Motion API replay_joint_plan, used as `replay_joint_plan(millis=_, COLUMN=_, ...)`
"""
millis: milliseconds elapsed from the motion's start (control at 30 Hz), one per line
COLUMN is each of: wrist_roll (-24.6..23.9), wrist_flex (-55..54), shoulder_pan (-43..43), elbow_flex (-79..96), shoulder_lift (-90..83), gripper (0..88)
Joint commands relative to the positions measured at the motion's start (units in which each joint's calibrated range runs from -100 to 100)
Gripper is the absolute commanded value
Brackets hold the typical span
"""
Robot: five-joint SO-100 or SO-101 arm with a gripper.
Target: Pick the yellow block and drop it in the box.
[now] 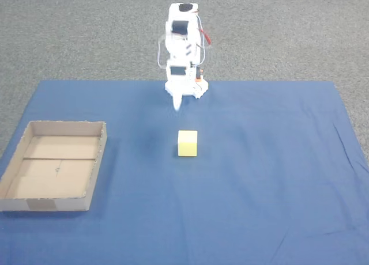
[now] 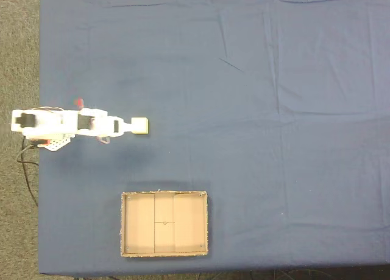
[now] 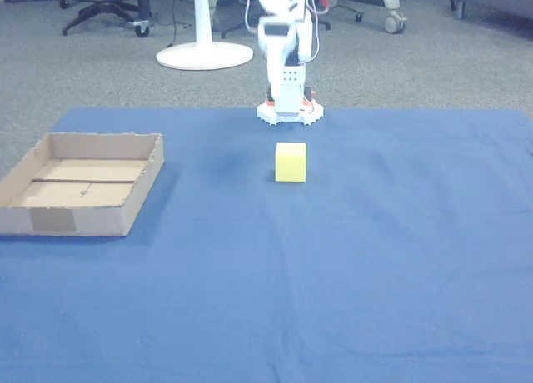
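The yellow block (image 1: pixel 187 143) (image 2: pixel 140 126) (image 3: pixel 291 162) rests on the blue cloth just in front of the arm's base. My white arm is folded up over its base, and the gripper (image 1: pixel 177 102) (image 2: pixel 126 126) points down at the cloth behind the block. Its fingers are open with nothing between them. A gap of cloth separates the tip from the block in a fixed view. The box (image 1: pixel 46 204) (image 2: pixel 123 224) (image 3: pixel 83 221), a shallow cardboard tray, lies empty to the left of the block in the other view.
The blue cloth (image 1: pixel 259 190) covers the work area, with grey carpet around it. A white round stand base (image 3: pixel 204 57) and office chair legs stand on the floor behind the arm. Black cables (image 2: pixel 27 164) trail off the arm's base.
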Motion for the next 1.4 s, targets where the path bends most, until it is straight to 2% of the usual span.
replay_joint_plan(millis=0, wrist_roll=0.1, wrist_flex=-0.5, shoulder_pan=-1.3, elbow_flex=-5.8, shoulder_lift=10.6, gripper=43.0)
replay_joint_plan(millis=167, wrist_roll=0.1, wrist_flex=-0.7, shoulder_pan=-3.2, elbow_flex=-6.7, shoulder_lift=18.9, gripper=42.4)
replay_joint_plan(millis=500, wrist_roll=-0.3, wrist_flex=-10.3, shoulder_pan=-4.7, elbow_flex=-8.4, shoulder_lift=31.5, gripper=40.2)
replay_joint_plan(millis=600, wrist_roll=-0.3, wrist_flex=-12.9, shoulder_pan=-4.9, elbow_flex=-8.4, shoulder_lift=33.9, gripper=35.8)
replay_joint_plan(millis=800, wrist_roll=1.0, wrist_flex=-13.6, shoulder_pan=-5.3, elbow_flex=-7.9, shoulder_lift=35.1, gripper=16.1)
replay_joint_plan(millis=867, wrist_roll=1.2, wrist_flex=-14.6, shoulder_pan=-5.0, elbow_flex=-6.2, shoulder_lift=33.1, gripper=13.4)
replay_joint_plan(millis=967, wrist_roll=1.8, wrist_flex=-15.5, shoulder_pan=-3.9, elbow_flex=-2.7, shoulder_lift=24.4, gripper=13.9)
replay_joint_plan(millis=1100, wrist_roll=3.3, wrist_flex=-13.2, shoulder_pan=5.2, elbow_flex=-0.9, shoulder_lift=-4.4, gripper=16.2)
replay_joint_plan(millis=1200, wrist_roll=4.8, wrist_flex=-17.1, shoulder_pan=16.9, elbow_flex=-2.8, shoulder_lift=-20.0, gripper=17.4)
replay_joint_plan(millis=1300, wrist_roll=4.6, wrist_flex=-27.2, shoulder_pan=28.7, elbow_flex=-5.2, shoulder_lift=-17.7, gripper=17.8)
replay_joint_plan(millis=1367, wrist_roll=5.3, wrist_flex=-30.9, shoulder_pan=32.1, elbow_flex=-10.4, shoulder_lift=-7.5, gripper=18.8)
